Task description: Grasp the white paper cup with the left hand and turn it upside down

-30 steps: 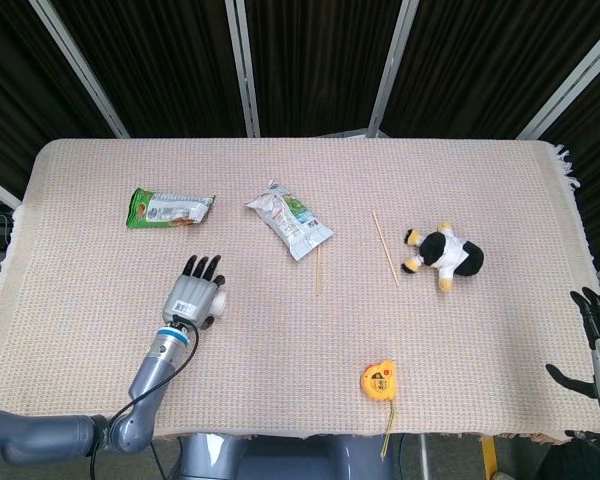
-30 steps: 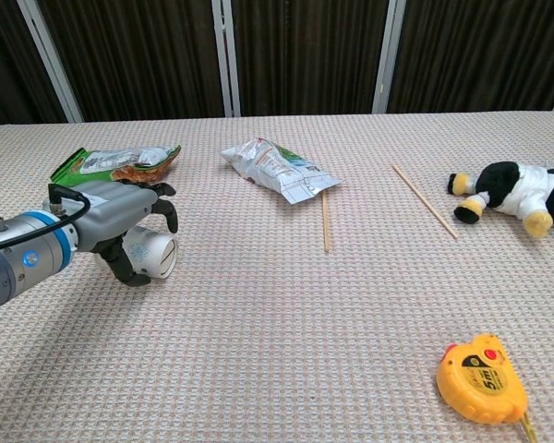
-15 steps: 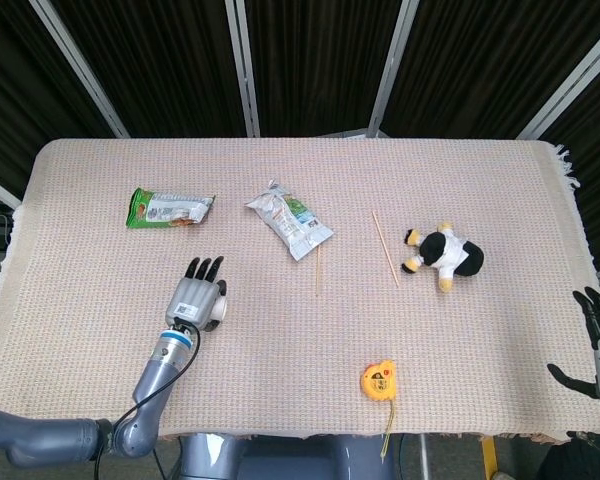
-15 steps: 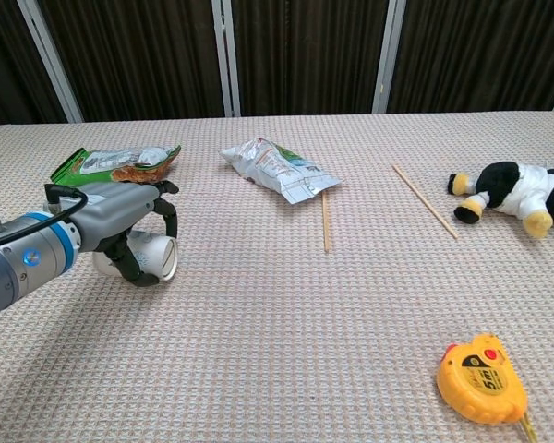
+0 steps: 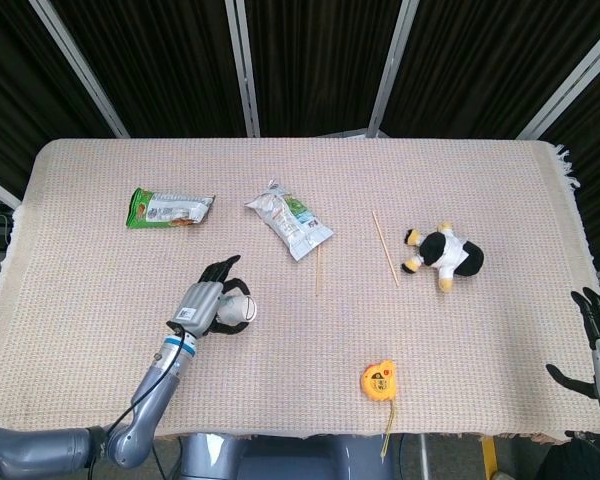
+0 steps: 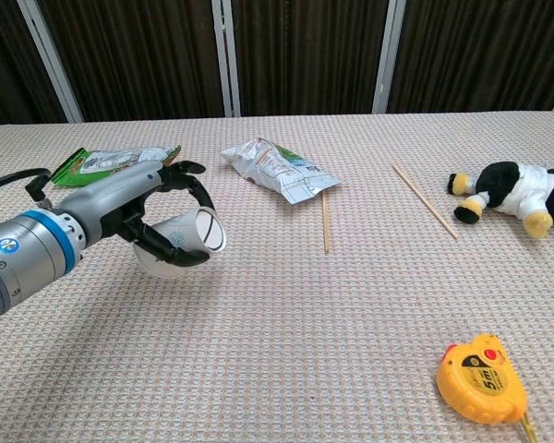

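My left hand, fingers wrapped round the white paper cup, has lifted it off the worktop and tipped it sideways; inversion is under way.

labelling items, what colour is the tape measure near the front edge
Yellow, with a red button, clearest in the chest view: tape measure.

Head view high above the table, looking steeply down, whole top visible, chest view low at its near edge, facing across, both sharing the tape measure.
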`<state>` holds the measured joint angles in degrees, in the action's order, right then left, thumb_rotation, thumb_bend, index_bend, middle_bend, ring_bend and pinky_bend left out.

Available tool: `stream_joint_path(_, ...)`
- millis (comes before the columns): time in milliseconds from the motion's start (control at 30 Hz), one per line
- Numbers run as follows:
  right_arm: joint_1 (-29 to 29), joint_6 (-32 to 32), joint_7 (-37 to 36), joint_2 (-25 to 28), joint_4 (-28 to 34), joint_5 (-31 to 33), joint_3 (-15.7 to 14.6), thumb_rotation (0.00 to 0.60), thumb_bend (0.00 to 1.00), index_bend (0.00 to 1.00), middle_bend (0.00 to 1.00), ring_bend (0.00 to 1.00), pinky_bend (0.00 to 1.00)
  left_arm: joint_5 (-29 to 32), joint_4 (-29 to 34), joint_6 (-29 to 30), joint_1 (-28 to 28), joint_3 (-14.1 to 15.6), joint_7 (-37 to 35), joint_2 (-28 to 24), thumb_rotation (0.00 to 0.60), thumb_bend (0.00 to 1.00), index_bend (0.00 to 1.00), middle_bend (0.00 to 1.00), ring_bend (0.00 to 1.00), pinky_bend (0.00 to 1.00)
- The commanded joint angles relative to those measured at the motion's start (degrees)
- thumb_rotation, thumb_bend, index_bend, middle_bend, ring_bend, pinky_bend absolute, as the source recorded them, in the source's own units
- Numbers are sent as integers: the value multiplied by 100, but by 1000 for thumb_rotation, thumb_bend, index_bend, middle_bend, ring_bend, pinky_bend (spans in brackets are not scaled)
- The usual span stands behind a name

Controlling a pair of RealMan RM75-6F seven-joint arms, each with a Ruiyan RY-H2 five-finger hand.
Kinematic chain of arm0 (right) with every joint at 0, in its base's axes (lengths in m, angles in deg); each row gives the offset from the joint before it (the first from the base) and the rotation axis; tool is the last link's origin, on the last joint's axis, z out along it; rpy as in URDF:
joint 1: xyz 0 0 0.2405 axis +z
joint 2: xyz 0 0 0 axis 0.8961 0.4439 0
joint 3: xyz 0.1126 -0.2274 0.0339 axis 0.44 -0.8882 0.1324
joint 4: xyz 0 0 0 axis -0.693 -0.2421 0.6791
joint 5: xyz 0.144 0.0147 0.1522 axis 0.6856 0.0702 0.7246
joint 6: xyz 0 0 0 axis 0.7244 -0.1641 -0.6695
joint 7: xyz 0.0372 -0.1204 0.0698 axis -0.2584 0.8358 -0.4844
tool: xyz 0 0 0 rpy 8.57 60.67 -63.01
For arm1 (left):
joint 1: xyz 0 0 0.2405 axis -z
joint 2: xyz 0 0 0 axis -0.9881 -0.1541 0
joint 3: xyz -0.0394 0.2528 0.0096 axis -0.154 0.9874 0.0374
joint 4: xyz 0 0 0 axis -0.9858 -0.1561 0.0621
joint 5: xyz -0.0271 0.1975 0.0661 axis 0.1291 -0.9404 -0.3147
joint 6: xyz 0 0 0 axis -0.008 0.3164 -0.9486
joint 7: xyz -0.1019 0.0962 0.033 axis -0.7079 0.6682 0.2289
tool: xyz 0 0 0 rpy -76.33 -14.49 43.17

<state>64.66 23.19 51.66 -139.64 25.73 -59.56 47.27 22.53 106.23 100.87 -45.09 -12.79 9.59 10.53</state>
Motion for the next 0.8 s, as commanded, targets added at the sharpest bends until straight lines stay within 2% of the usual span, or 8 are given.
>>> stream_joint_path(33, -1, -3, 16, 3, 8, 5, -2, 600, 76, 14, 0, 0, 0, -620, -427, -173, -191, 108, -793, 112, 600, 163, 479, 0, 0, 0)
stream_joint_path(267, 6, -29, 26, 8, 19, 9, -10, 600, 75, 15, 0, 0, 0, -758, -839, -442, -268, 209, -1349, 109, 600, 162, 479, 0, 0, 0)
stream_joint_path(400, 9, -50, 25, 12, 17, 31, -8, 600, 75, 15, 0, 0, 0, -760, -985, -683, -301, 269, -1585, -66, 600, 164, 470, 0, 0, 0)
stream_joint_path(533, 13, -42, 64, -4, 18, 17, -9, 600, 75, 15, 0, 0, 0, -947, -937, -652, -414, 349, -1841, -316, 600, 162, 429, 0, 0, 0)
stream_joint_path(733, 30, -71, 144, -34, 27, -1, -28, 600, 75, 15, 0, 0, 0, -1181, -810, -563, -602, 561, -1897, -730, 600, 162, 170, 0, 0, 0)
stream_joint_path(800, 33, -71, 171, -45, 26, -24, -40, 600, 75, 15, 0, 0, 0, -1220, -818, -608, -632, 636, -1862, -862, 600, 163, 41, 0, 0, 0)
